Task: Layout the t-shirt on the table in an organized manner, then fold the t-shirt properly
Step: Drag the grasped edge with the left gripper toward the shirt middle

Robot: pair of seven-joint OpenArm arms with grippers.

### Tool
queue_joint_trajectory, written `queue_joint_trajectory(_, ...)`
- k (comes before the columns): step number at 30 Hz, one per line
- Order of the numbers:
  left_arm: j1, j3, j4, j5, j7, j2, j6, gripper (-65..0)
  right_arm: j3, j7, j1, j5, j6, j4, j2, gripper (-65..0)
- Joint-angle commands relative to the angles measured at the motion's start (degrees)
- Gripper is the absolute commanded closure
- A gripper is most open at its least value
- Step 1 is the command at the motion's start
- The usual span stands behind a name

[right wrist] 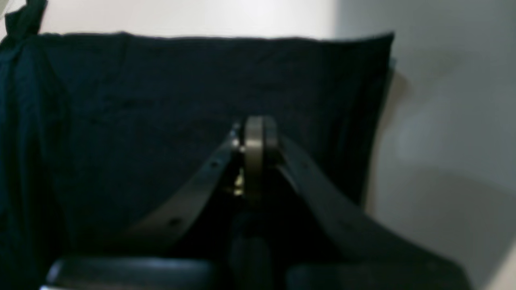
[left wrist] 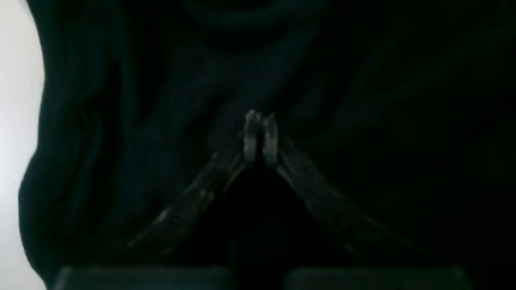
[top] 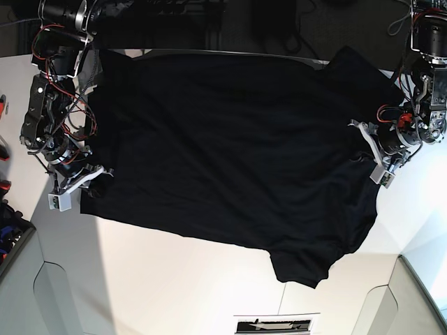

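The black t-shirt lies spread wide on the white table, with one sleeve pointing toward the near edge. My left gripper is at the shirt's neck end on the right. In the left wrist view it is shut, and folds in the dark cloth run toward its tip. My right gripper is at the hem end on the left. Its wrist view shows it shut over the smooth cloth, near the cloth's straight edge and the bare table.
Red and blue items sit at the far left edge. A printed white card lies at the bottom edge. Grey panels flank the lower corners. Dark cables and gear run behind the table's far edge.
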Motion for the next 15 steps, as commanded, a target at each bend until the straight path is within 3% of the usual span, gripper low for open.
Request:
queue_joint_trajectory(1, 0.2, -0.3, 0.3, 1.8, 1.5, -1.0, 0.6, 0.0, 0.0, 1.2, 1.3, 0.9, 0.6, 0.8, 0.6, 0.0)
queue_joint_trajectory(4, 0.2, -0.3, -0.3, 3.0, 0.2, -0.7, 0.8, 0.0, 0.0, 0.3, 1.0, 0.9, 0.6, 0.8, 0.6, 0.0)
queue_joint_trajectory(8, -0.8, -0.3, -2.2, 5.9, -2.4, 1.1, 4.6, 0.0, 0.0, -0.9, -0.8, 2.3, 0.6, 0.8, 0.6, 0.0)
queue_joint_trajectory(15, -8.2, -0.3, -14.0, 9.3, -2.7, 6.4, 4.7, 0.0, 0.0, -1.1, -7.3, 6.9, 0.6, 1.0, 1.3, 0.0)
